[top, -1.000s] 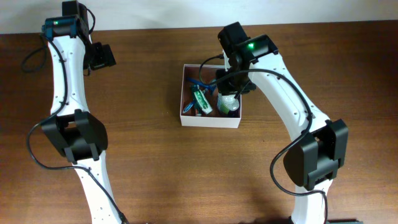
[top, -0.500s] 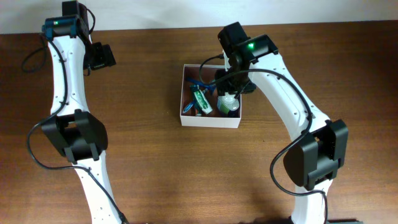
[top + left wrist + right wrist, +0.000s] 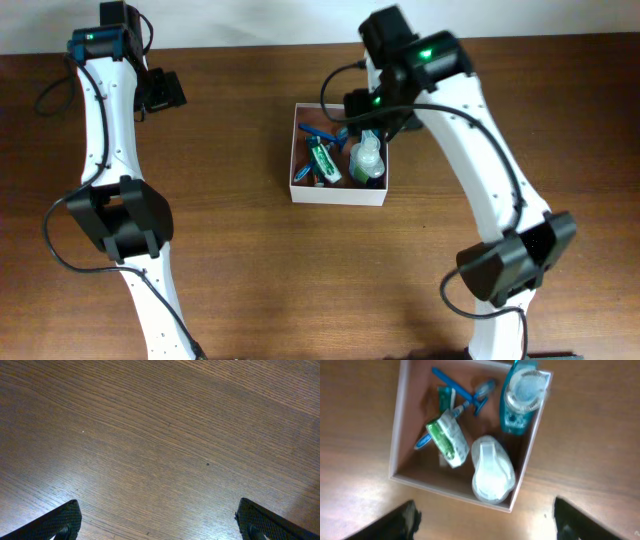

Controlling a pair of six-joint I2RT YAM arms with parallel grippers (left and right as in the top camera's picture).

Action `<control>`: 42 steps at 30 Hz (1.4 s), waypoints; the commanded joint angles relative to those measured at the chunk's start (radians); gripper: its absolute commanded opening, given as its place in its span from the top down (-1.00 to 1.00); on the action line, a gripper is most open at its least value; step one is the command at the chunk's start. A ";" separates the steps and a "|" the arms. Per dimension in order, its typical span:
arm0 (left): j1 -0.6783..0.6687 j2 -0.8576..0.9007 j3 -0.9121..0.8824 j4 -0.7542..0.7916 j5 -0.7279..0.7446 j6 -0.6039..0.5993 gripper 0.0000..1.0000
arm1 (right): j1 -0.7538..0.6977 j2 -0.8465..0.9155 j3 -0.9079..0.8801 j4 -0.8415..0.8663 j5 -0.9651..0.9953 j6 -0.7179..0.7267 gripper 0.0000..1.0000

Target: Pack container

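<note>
Container (image 3: 451,494) just below the right gripper (image 3: 487,522) (jaws wide apart)

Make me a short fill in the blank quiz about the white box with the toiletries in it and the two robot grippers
1. The razor lying inside the container is ___ in colour.
2. The right gripper hangs above the container with its jaws ___.
3. The left gripper, over the bare table, holds ___.

Missing words: blue; open; nothing.
</note>
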 commanded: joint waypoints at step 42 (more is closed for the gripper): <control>0.004 -0.017 -0.005 0.000 -0.011 0.005 -0.99 | -0.021 -0.372 0.291 -0.202 0.113 -0.039 -0.97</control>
